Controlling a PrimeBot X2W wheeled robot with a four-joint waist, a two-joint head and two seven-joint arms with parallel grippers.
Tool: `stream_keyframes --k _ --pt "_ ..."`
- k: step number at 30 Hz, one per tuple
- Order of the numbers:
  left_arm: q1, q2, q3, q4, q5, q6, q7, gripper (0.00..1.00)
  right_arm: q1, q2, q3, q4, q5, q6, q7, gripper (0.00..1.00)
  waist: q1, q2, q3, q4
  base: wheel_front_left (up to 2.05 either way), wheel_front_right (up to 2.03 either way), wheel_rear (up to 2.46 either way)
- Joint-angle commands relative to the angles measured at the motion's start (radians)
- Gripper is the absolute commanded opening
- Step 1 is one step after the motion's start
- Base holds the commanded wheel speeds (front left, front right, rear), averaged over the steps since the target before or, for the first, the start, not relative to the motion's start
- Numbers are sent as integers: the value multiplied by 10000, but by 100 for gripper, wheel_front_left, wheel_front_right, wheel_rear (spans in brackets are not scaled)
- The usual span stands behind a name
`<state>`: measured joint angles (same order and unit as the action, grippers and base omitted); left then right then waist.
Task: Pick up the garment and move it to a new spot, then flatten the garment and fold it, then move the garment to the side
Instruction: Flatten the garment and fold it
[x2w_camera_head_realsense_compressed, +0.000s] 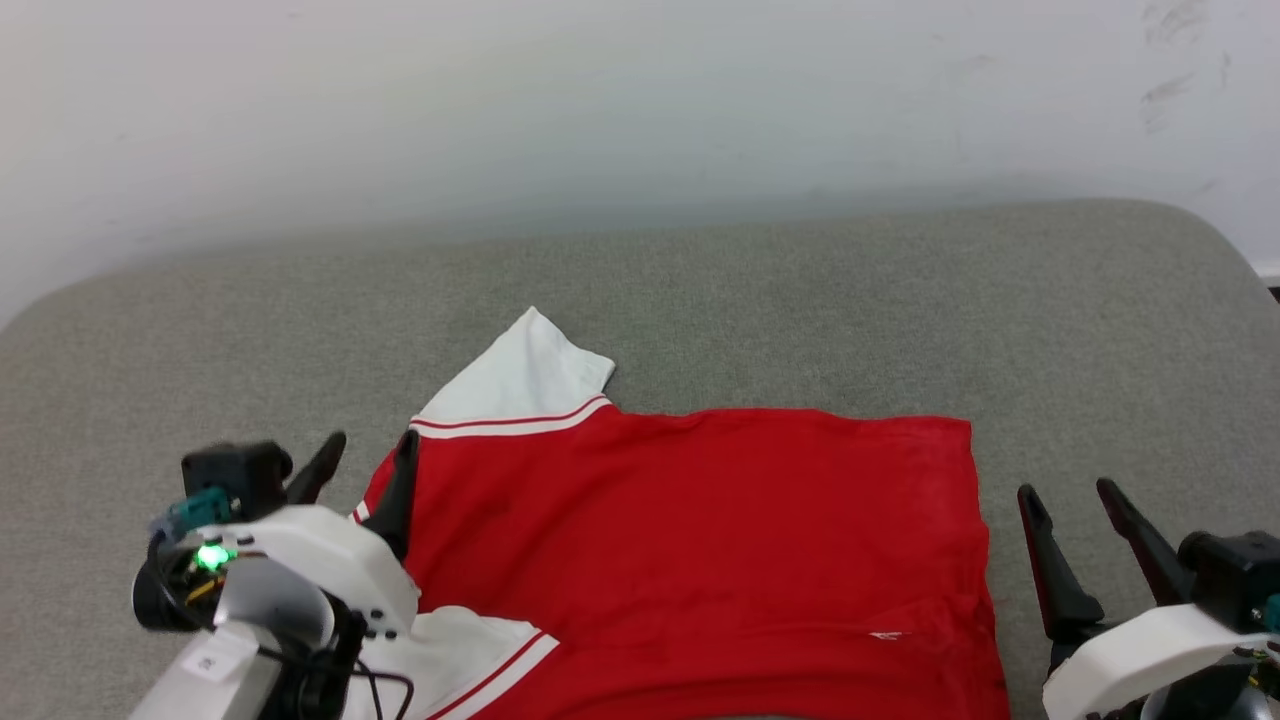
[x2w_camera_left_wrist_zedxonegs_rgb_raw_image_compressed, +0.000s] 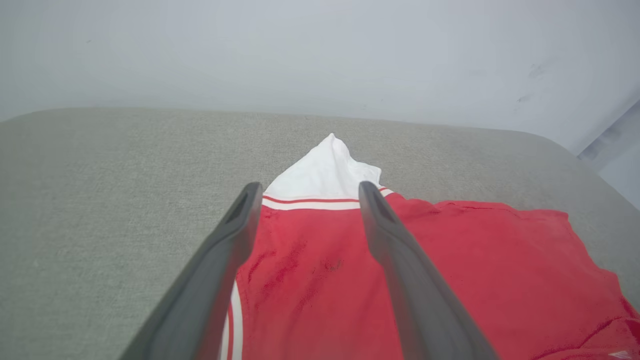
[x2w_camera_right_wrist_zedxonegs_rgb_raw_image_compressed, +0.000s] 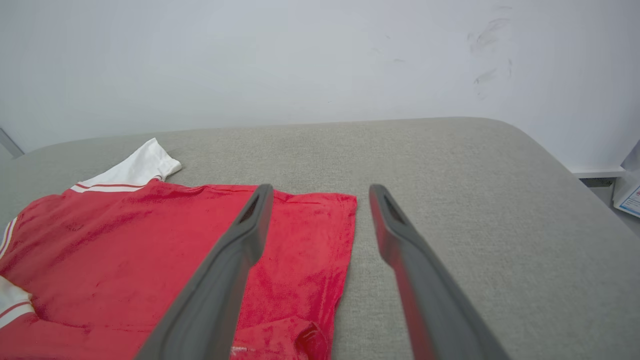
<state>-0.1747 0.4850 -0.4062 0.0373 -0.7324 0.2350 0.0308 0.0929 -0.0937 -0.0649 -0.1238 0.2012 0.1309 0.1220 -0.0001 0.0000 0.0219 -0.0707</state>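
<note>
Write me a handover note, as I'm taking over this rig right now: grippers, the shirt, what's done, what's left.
Grippers: left gripper open, empty, over the sleeve-side edge of the garment; right gripper open, empty, over the grey cushion beside the hem.
Things: garment spread on the cushion, plain red face up, one white sleeve pointing away.
Done: apparently moved and mostly flattened; small wrinkle near the hem.
Left: fold it, move it aside.

Red jersey T-shirt (x2w_camera_head_realsense_compressed: 700, 540) flat on grey cushion, plain face up, hem toward right; one white striped-trim sleeve pointing away, other near.
</note>
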Motion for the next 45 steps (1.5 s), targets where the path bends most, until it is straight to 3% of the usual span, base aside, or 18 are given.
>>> stream_keyframes --k 1,7,12,18,22,30,36,37,39,45 --pt "-655 -100 53 212 41 -162 -91 100 -282 50 70 -248 -78 -5 -56 100 1 0 458 -221 0 0 0" --pt "-2441 -181 81 1124 24 -647 192 100 -970 87 307 -739 -88 -5 -200 100 1 0 1484 -675 0 0 0" --pt "-4208 -12 -152 2293 -89 -1360 1137 100 -1616 147 502 -981 -100 -5 -369 100 1 0 2395 -1117 0 0 0" --pt "-6091 317 -582 3845 -610 -2429 3508 100 -2100 227 735 -866 -7 -5 -505 100 1 0 3050 -1620 0 0 0" --pt "-7106 589 -832 4702 -904 -2856 5211 100 -2299 303 897 -671 131 -5 -635 100 1 0 3423 -2000 0 0 0" --pt "-8370 1171 -1302 5784 -769 -2886 7449 100 -2603 424 994 -81 540 -5 -955 100 1 0 4224 -2614 0 0 0" --pt "-8368 1169 -1631 6594 -908 -2633 8854 100 -2794 447 1036 375 880 -5 -1121 100 1 0 4544 -2818 0 0 0" --pt "-8292 1130 -1691 6720 -969 -2571 9137 72 -2843 446 1036 437 928 -5 -1127 100 1 0 4560 -2828 0 0 0" --pt "-8168 1097 -1790 6825 -1011 -2540 9423 0 -2899 449 1039 543 1020 -5 -1089 100 1 0 4598 -2839 0 0 0" --pt "-8279 1007 -1729 6646 -872 -2605 8751 0 -3278 446 1062 1029 1596 -5 -636 100 1 0 4501 -2697 0 0 0"
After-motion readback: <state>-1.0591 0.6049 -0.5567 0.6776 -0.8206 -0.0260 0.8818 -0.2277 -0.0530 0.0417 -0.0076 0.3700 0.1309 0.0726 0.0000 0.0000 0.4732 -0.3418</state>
